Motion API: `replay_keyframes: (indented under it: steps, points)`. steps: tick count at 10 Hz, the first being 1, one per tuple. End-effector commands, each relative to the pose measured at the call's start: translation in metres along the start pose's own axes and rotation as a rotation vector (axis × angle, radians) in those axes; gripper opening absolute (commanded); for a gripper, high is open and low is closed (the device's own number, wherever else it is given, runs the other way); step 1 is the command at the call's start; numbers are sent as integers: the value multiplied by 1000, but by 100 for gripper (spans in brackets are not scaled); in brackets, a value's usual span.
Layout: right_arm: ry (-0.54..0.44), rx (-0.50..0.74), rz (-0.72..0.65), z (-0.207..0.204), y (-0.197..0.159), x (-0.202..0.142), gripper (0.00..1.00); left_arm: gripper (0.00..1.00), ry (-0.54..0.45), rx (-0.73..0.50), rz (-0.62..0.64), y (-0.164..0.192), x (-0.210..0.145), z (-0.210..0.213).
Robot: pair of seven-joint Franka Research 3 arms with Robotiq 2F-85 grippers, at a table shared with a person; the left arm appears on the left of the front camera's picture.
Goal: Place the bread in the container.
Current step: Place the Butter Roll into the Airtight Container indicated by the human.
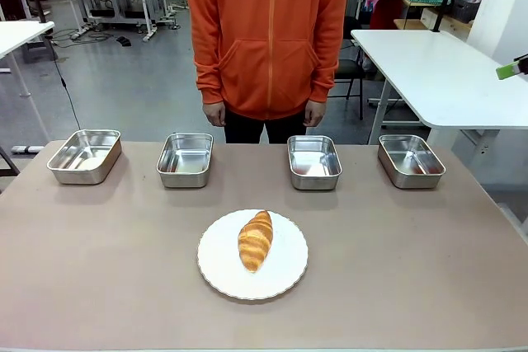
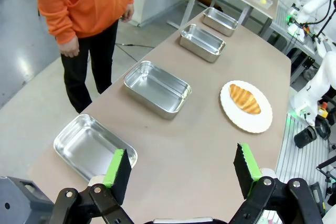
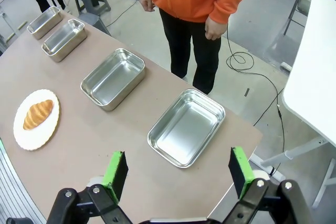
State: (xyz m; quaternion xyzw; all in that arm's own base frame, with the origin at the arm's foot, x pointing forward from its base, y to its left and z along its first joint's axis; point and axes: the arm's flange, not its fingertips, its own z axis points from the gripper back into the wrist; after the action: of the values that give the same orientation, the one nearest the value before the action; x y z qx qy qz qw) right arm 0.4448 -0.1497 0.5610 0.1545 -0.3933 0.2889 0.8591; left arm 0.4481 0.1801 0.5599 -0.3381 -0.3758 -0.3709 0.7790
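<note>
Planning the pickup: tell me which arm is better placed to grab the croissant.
Left, probably. The left end effector and right end effector both hang open, but the croissant on its plate lies slightly left of the middle.

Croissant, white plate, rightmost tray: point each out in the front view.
croissant (image 1: 256,240), front view, middle of crust
white plate (image 1: 216,258), front view, bare left side
rightmost tray (image 1: 410,157), front view, bare floor

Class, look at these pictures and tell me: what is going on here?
Nothing is being handled yet. The croissant lies on a white plate; four empty steel trays stand in a row beyond it. The left gripper and right gripper hang open above the table, holding nothing. A person stands at the far side.
</note>
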Motion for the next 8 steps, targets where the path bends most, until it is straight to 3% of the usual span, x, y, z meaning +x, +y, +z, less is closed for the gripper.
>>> replay_keyframes:
  steps: [1,8]
  points:
    - [-22,8,-2,-2,0,0,100,100,-3,-7,-13,-1,0,1]
    - [-22,8,-2,-2,0,0,100,100,-3,-7,-13,-1,0,1]
